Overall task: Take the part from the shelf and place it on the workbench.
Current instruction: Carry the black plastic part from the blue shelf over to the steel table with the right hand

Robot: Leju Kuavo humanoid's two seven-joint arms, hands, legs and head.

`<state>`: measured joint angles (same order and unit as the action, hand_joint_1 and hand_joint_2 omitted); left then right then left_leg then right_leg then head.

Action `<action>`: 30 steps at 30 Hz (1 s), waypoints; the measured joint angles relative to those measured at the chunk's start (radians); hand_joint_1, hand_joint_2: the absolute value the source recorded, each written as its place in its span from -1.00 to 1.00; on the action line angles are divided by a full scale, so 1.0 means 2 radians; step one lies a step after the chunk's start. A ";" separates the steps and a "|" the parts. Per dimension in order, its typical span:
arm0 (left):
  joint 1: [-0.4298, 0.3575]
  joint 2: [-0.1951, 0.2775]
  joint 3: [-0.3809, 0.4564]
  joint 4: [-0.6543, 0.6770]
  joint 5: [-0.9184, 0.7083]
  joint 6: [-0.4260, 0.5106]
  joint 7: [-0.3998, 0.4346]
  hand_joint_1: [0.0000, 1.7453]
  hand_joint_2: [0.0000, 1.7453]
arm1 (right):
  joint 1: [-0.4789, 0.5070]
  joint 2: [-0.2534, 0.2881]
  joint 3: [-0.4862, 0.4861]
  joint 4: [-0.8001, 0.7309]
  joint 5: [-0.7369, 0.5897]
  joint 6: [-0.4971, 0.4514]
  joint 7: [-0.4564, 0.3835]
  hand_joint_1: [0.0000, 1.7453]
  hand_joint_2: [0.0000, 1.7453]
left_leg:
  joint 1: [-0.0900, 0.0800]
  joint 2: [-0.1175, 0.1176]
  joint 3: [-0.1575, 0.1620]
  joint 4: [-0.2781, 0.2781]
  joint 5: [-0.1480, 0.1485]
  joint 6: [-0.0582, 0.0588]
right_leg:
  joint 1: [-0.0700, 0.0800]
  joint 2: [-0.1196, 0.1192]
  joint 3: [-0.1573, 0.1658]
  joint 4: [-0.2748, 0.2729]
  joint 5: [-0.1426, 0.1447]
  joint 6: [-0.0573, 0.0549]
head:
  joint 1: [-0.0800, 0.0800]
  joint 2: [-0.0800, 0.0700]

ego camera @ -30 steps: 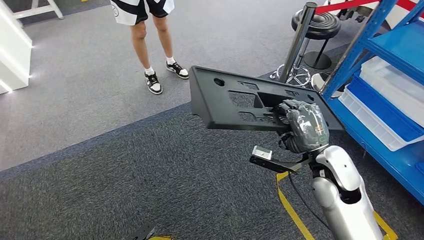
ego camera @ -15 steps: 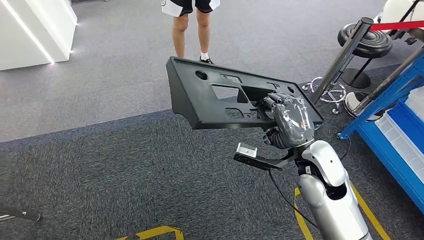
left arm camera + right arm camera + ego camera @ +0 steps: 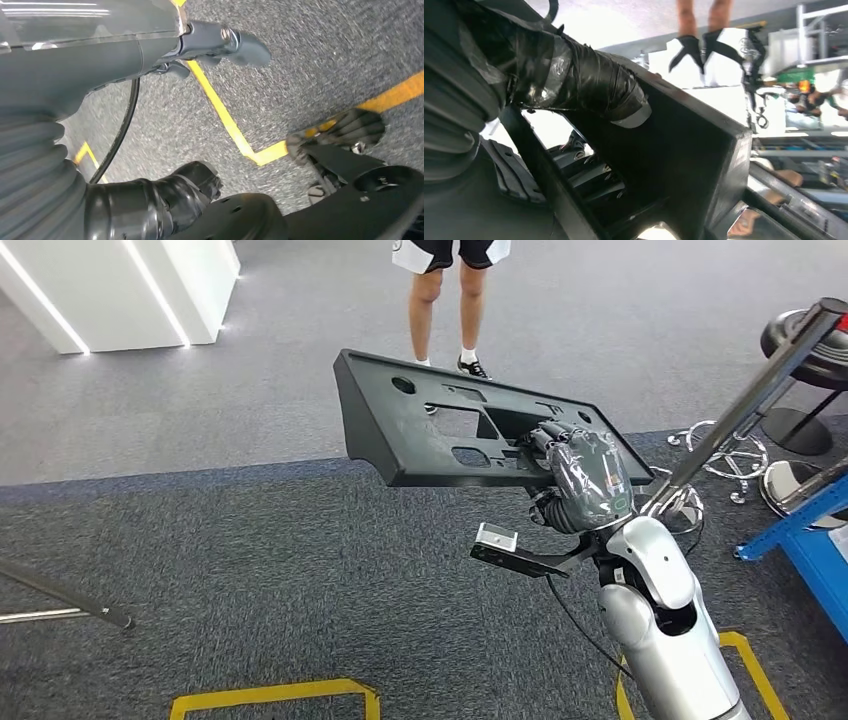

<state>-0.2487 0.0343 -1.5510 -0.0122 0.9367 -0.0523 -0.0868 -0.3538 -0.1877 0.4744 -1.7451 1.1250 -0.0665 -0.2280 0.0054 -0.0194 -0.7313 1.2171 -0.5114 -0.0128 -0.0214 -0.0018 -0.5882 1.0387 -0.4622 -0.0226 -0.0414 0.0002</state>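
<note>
Right hand [image 3: 585, 480] grips the black part [image 3: 440, 430]; view has swung off the shelf [image 3: 805, 540], so carry underway.

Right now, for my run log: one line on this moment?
phase: carrying | right hand: holds black part | left hand: empty | person ahead | workbench: unseen

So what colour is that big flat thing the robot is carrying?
Black. The part shows best in the head view, held by the right hand.
</note>
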 joint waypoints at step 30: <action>0.009 0.006 -0.002 0.002 0.008 -0.004 -0.003 -1.00 1.00 | 0.002 -0.001 0.005 0.012 0.003 -0.005 0.002 1.00 1.00 | -0.004 -0.003 0.010 -0.014 0.004 0.006 | 0.001 0.001 0.004 -0.002 -0.002 0.000 | -0.002 0.000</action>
<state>-0.2305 0.0464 -1.5543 -0.0072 0.9524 -0.0599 -0.0932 -0.3499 -0.1895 0.4845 -1.7218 1.1303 -0.0766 -0.2247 -0.0022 -0.0254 -0.7104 1.1894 -0.5041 -0.0012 -0.0201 0.0001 -0.5810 1.0347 -0.4670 -0.0221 -0.0453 0.0002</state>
